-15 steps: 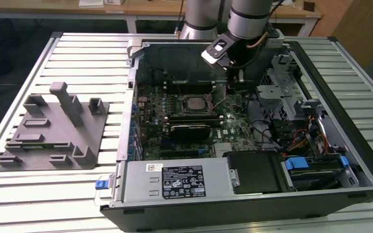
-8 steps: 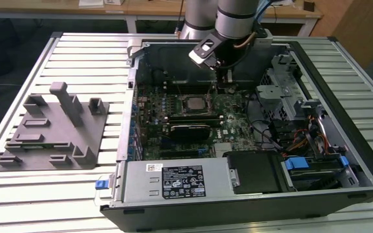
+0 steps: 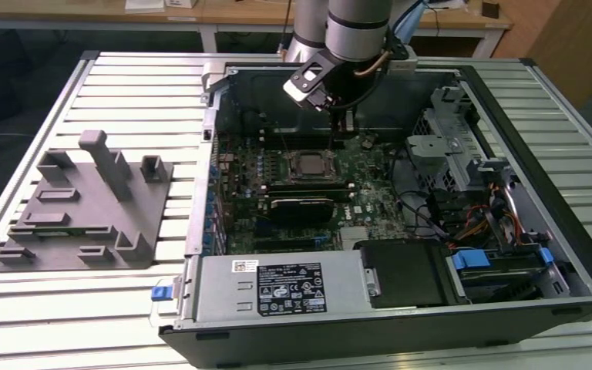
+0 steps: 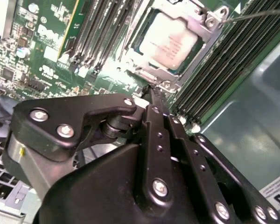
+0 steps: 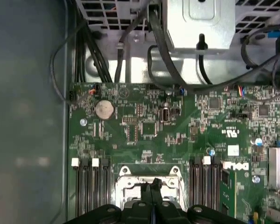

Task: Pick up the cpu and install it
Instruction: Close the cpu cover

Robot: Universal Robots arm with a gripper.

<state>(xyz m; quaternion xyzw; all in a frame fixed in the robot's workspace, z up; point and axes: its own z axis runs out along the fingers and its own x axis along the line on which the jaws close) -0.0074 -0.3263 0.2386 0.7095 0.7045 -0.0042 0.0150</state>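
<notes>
The cpu [image 4: 170,42], a pale silvery square, lies inside the dark metal-framed socket [image 4: 203,23] on the green motherboard [image 4: 46,42]. In the exterior view the cpu [image 3: 307,164] sits mid-board inside the open computer case [image 3: 399,324]. My gripper [image 4: 151,91] hangs just above the socket's edge, its black fingers pressed together with nothing between them. The exterior view has the gripper [image 3: 342,127] over the board's far side, a little behind the socket. In the first wrist view the gripper [image 5: 152,184] overlaps the socket frame [image 5: 149,170].
A grey plastic tray [image 3: 80,204] with upright posts stands on the slatted table at the exterior view's left. Memory slots [image 5: 91,186] flank the socket. Black cables [image 5: 130,42], a drive cage [image 3: 461,154] and a power supply [image 3: 275,285] crowd the case.
</notes>
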